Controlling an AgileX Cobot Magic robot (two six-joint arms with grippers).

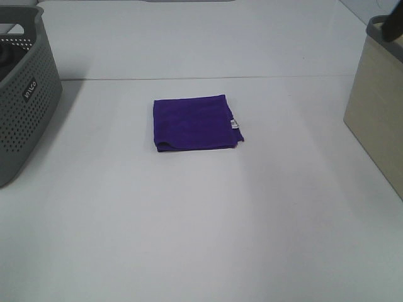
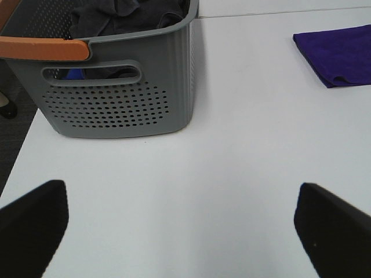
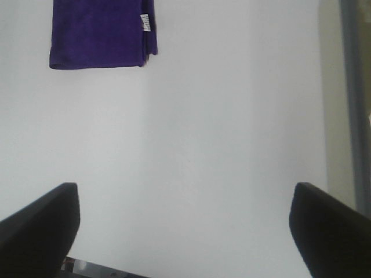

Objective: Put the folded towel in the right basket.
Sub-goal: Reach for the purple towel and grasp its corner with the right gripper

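Observation:
A folded purple towel (image 1: 195, 123) lies flat on the white table, near the middle. It has a small white tag on its right edge. It also shows in the left wrist view (image 2: 339, 55) and in the right wrist view (image 3: 101, 32). The right basket (image 1: 378, 107) is beige with a grey rim and stands at the right edge. My left gripper (image 2: 185, 231) is open and empty above bare table, near the grey basket. My right gripper (image 3: 185, 231) is open and empty above bare table, apart from the towel. Only the tip of my right gripper shows in the exterior high view.
A grey perforated basket (image 1: 22, 94) stands at the left edge; the left wrist view shows its wall (image 2: 116, 98), an orange handle and dark cloth inside. The table's left edge (image 2: 23, 150) drops to dark floor.

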